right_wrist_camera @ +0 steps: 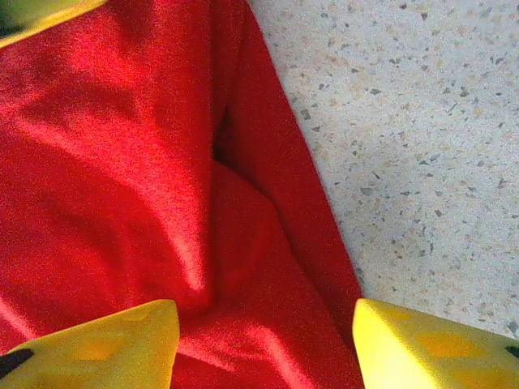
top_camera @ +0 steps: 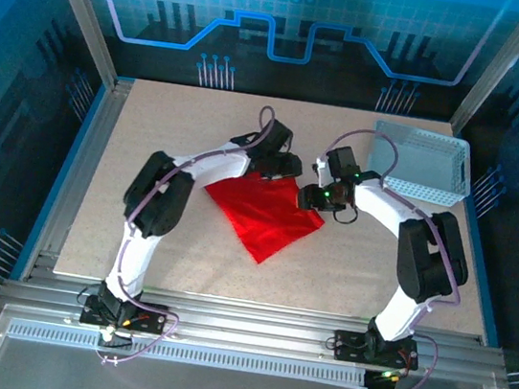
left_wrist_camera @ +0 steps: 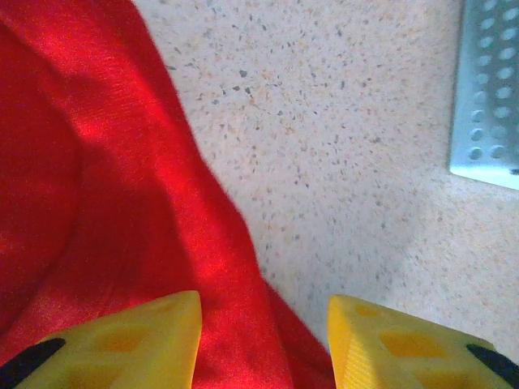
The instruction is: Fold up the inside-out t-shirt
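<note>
The inside-out t-shirt point(top_camera: 264, 216) is bright red and lies folded into a rough diamond in the middle of the table. My left gripper point(top_camera: 280, 168) hovers at the cloth's far corner. In the left wrist view its yellow fingers point(left_wrist_camera: 138, 336) stand apart over the shirt's edge point(left_wrist_camera: 122, 186), so the left gripper point(left_wrist_camera: 263, 340) is open and pinches nothing. My right gripper point(top_camera: 321, 197) sits over the shirt's right corner. It is open too point(right_wrist_camera: 266, 340), with rumpled red cloth point(right_wrist_camera: 122, 162) lying loose below its fingers point(right_wrist_camera: 422, 344).
A light blue mesh basket point(top_camera: 420, 163) stands at the back right of the table, and its corner point(left_wrist_camera: 489, 89) shows close to the left gripper. Bare speckled tabletop point(top_camera: 154, 122) surrounds the shirt. A yellow fingertip point(right_wrist_camera: 36, 11) of the other gripper shows at the top left of the right wrist view.
</note>
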`<state>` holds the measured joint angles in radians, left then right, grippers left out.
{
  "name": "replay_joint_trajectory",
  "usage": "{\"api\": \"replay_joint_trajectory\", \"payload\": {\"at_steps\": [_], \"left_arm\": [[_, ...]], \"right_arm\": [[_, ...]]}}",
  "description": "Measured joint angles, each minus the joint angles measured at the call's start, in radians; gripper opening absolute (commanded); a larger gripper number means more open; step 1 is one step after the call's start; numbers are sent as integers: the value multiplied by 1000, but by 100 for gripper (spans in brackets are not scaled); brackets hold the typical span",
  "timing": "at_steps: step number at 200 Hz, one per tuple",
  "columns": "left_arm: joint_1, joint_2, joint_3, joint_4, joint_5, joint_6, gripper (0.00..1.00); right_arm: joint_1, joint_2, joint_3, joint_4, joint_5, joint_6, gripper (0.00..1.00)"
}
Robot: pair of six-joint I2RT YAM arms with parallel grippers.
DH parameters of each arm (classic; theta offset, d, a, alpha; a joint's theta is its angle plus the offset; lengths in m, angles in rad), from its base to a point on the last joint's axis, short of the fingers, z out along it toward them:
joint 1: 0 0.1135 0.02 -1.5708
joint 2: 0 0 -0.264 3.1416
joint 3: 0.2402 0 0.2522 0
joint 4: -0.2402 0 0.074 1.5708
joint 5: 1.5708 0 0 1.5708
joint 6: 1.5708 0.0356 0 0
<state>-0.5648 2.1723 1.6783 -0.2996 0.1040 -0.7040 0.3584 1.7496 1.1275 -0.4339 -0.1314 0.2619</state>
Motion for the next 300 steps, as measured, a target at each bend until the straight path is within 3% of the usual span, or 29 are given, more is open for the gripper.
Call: {"api": "replay_joint_trajectory", "payload": {"at_steps": [65, 104, 145, 197, 217, 253, 278, 300], "left_arm": [[18, 188, 182, -14, 25, -2, 45], [58, 219, 206, -16, 45, 0, 45], [79, 225, 216, -18, 80, 6, 48], [72, 227, 253, -43, 122, 74, 60], [67, 134, 139, -60, 115, 86, 67], [80, -254, -213, -96, 13, 97, 74], [147, -545, -445, -83, -56, 60, 74], [251, -686, -614, -61, -94, 16, 73]], "right_arm": [[0, -3, -122, 70, 8, 60, 47], [0, -70, -233, 130, -8, 115, 29], [29, -134, -309, 154, 0, 183, 29], [164, -261, -344, 68, 38, 269, 24], [199, -324, -358, 19, 63, 293, 28], [179, -413, -315, -72, 103, 285, 57], [117, -299, -134, -102, 97, 222, 69], [93, -117, 87, -96, 99, 167, 71]]}}
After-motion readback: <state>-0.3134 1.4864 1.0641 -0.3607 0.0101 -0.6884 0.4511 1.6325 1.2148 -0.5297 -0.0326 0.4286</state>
